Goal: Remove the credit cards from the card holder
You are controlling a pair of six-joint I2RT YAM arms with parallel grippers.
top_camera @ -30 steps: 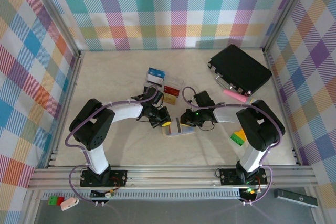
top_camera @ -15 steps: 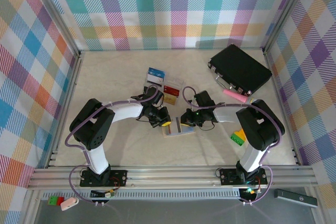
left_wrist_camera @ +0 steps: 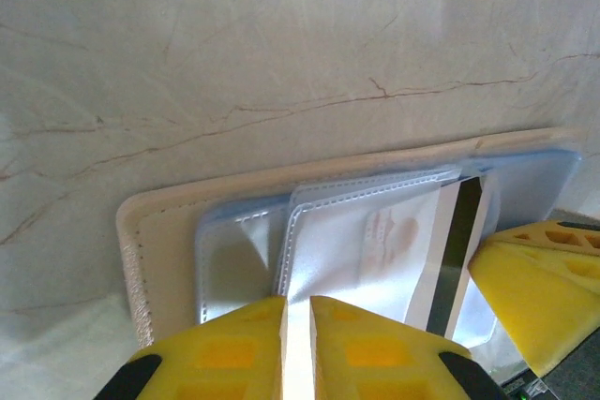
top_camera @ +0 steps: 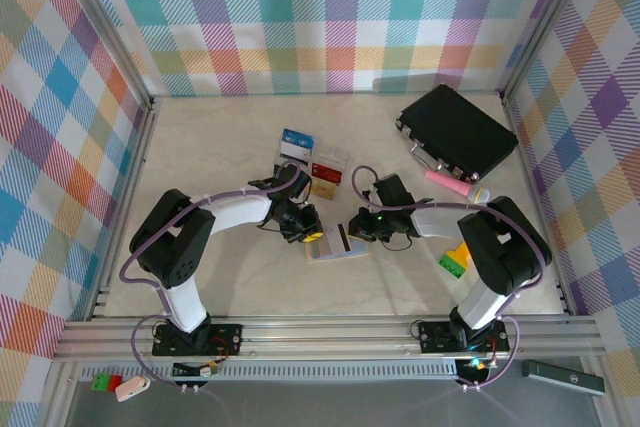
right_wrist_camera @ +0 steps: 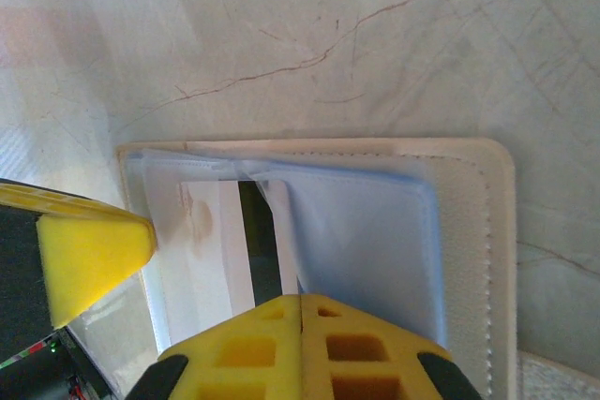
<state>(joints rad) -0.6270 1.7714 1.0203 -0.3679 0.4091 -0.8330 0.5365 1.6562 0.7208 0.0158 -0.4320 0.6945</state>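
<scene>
Left hand is over a clear sleeve of the holder, gap narrow; right hand is shut tight by the striped card.

2 grippers, 1 card holder, 1 black case

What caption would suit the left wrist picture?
Pale blue card holder lying open on a marbled table, a white card with a dark stripe tucked inside.

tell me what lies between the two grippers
The open card holder, with the white dark-striped card showing in it. The top view shows this.
</scene>
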